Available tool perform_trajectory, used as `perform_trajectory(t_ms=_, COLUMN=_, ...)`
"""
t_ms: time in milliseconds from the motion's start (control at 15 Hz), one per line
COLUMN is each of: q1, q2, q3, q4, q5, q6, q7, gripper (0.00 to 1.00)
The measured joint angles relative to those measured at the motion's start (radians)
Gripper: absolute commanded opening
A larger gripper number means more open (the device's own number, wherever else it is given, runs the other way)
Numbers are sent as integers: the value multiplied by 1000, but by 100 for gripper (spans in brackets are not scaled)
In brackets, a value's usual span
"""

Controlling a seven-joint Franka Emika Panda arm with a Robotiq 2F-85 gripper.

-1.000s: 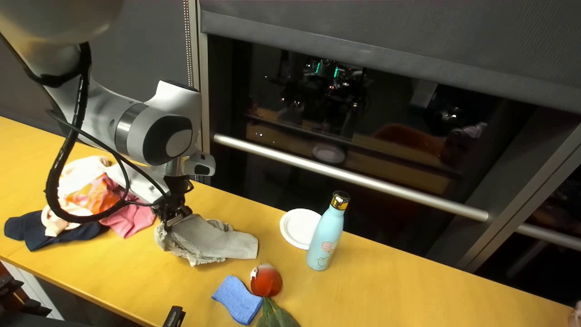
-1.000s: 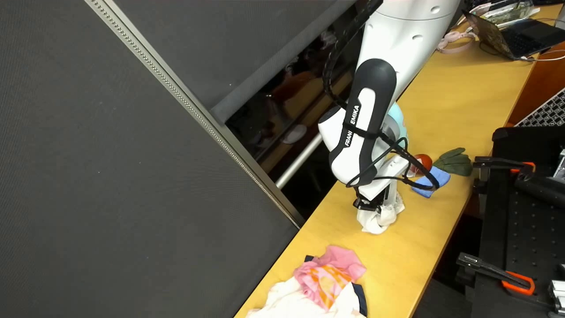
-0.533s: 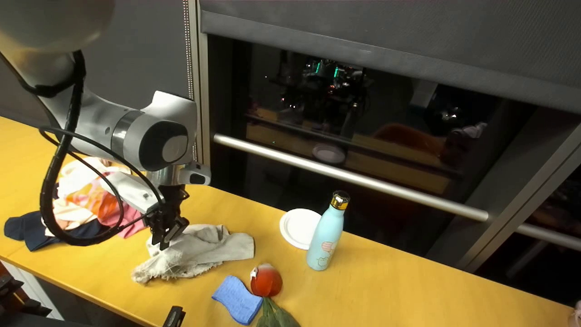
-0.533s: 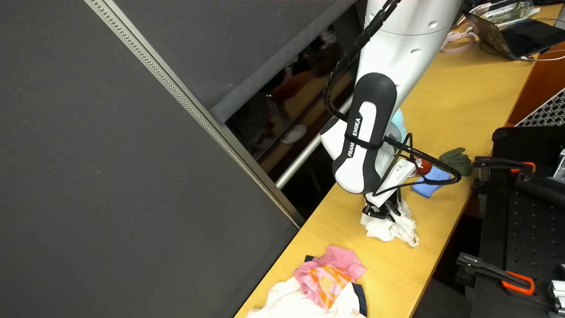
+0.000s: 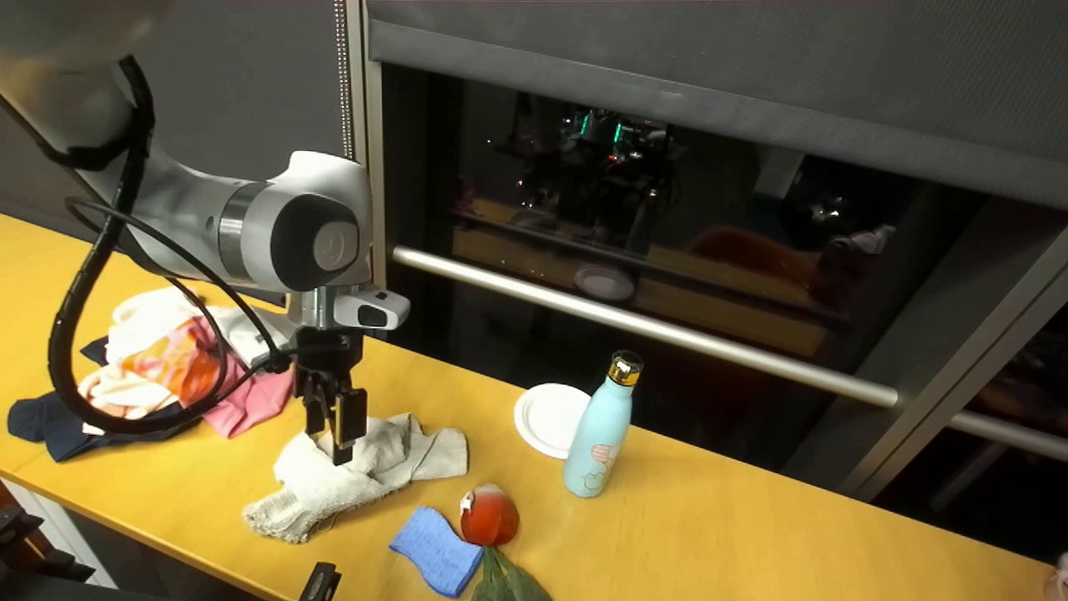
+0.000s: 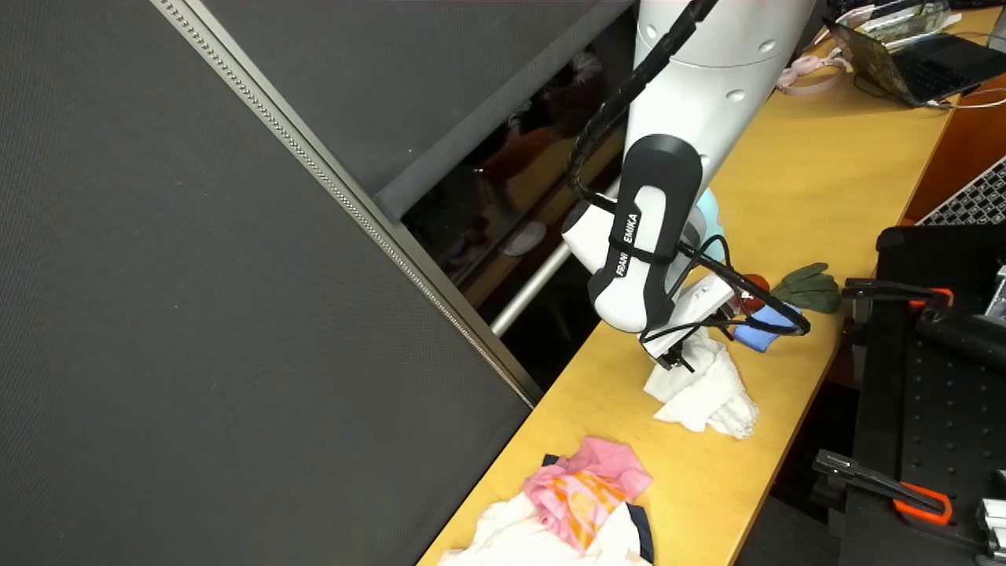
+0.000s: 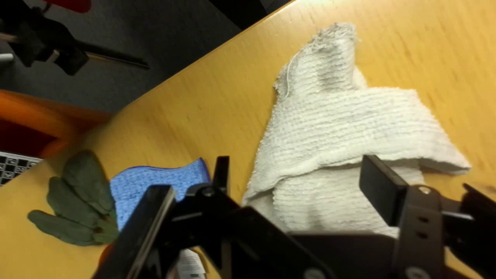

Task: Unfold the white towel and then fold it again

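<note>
So far, we judge the unfolding incomplete: the white towel (image 7: 341, 128) lies rumpled on the worktop (image 5: 751, 534), a flap turned across it, near the blue cloth (image 5: 438, 551). Our tool (image 7: 296, 174) hovers above, jaws spread wide, gripping nothing. Flattening and then refolding seem left to us.

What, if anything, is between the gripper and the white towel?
Nothing visible. In the wrist view, the gripper has its jaws apart, with the white towel in plain sight beyond them. The blue cloth lies left of the towel there, not touching it, so it likely won't hinder a grasp.
</note>
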Motion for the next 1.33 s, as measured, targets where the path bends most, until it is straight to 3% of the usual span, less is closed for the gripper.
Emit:
perform_trajectory(t_ms=200, q1=29, q2=1, q3=-40, q4=-22, q5=-13, q6=-3, q7=100, gripper=100)
perform_trajectory(t_ms=467, q1=34, q2=17, q3=-44, q4=-26, q5=-19, q6=11, q7=199, gripper=100)
perform_trajectory(t_ms=1333, q1=110, q2=186, q3=-45, q4=-28, q5=-15, q6=434, q7=413, gripper=100)
